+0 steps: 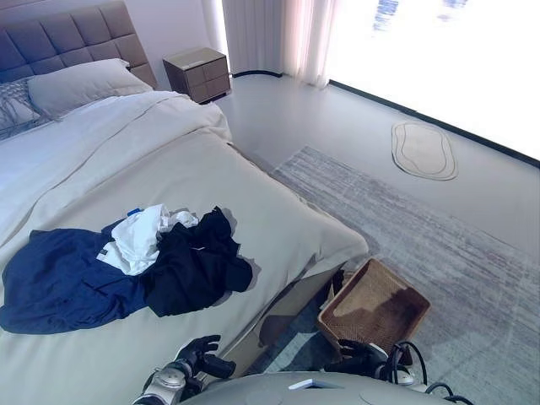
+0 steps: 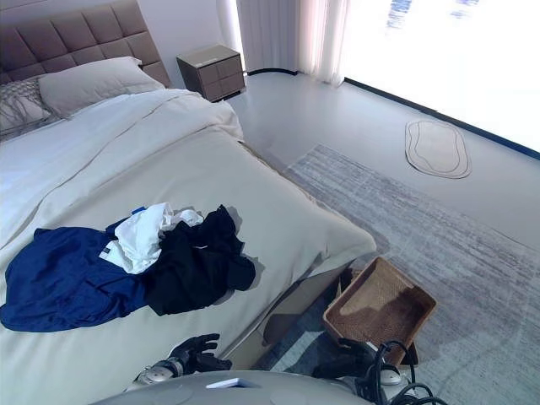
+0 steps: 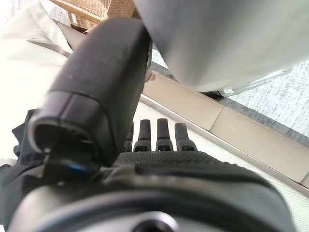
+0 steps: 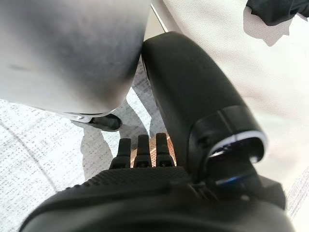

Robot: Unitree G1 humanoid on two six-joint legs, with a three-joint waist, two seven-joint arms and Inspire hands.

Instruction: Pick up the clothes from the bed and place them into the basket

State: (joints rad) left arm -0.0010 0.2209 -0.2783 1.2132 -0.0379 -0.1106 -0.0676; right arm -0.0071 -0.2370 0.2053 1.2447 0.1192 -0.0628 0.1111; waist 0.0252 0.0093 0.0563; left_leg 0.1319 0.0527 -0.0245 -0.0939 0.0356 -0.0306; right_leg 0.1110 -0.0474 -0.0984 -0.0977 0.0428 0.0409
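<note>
A navy blue garment [image 1: 59,283], a white garment [image 1: 139,236] and a black garment [image 1: 194,266] lie in a heap on the beige bed [image 1: 278,211] near its foot. A brown wicker basket [image 1: 375,308] stands on the floor by the bed's corner, empty. My left hand [image 1: 201,354] is low over the bed's near edge, short of the black garment, open and empty. Its fingers [image 3: 164,137] are straight in the left wrist view. My right hand [image 1: 363,353] is low beside the basket's near side, open and empty, with straight fingers [image 4: 142,150]. The black garment's edge [image 4: 280,12] shows past it.
The basket rests on a grey rug [image 1: 447,245]. A small oval mat [image 1: 424,150] lies farther out on the floor. A nightstand [image 1: 198,73] stands beside the padded headboard. Pillows [image 1: 80,84] lie at the bed's head. Curtains [image 1: 270,34] hang by the bright window.
</note>
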